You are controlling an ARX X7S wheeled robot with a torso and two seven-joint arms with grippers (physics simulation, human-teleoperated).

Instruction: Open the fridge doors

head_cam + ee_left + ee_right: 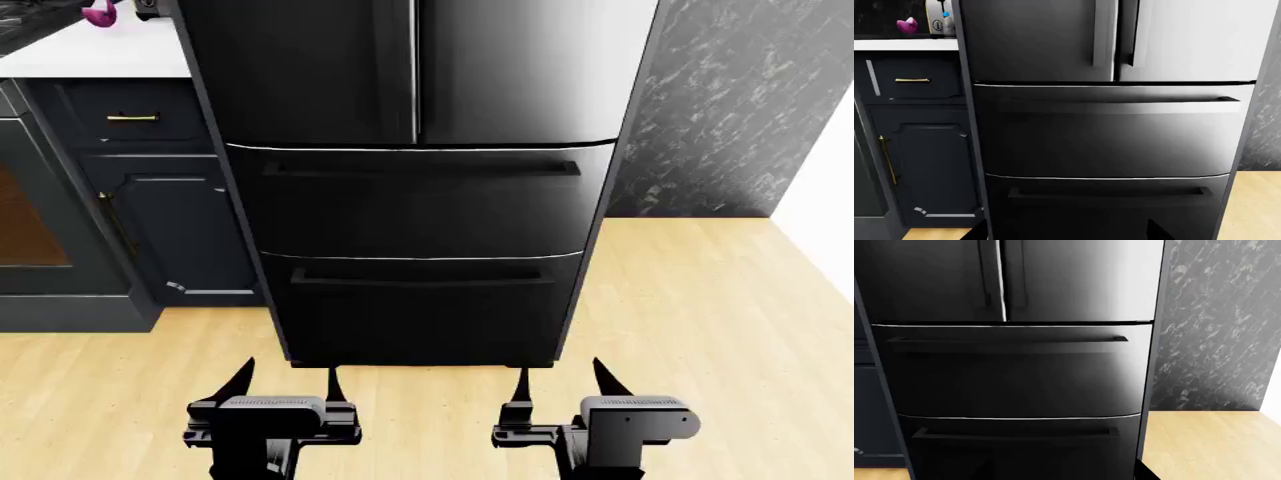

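The fridge doors, left (307,70) and right (534,60), are two glossy black upper panels, both closed with a thin seam between them. Their slim vertical handles (1104,32) (1141,32) flank the seam and also show in the right wrist view as handles (991,272). My left gripper (287,380) and right gripper (561,378) hover low over the floor in front of the fridge base, well below the doors and touching nothing. Both are open and empty. Only dark fingertips (977,232) (1144,472) show in the wrist views.
Two wide black drawer fronts (420,205) (420,300) sit under the doors. Navy cabinets with brass pulls (134,118) and a white counter (94,60) stand to the left, with an oven front (27,220) beyond. A dark marble wall (721,110) is on the right, above the wooden floor (694,300).
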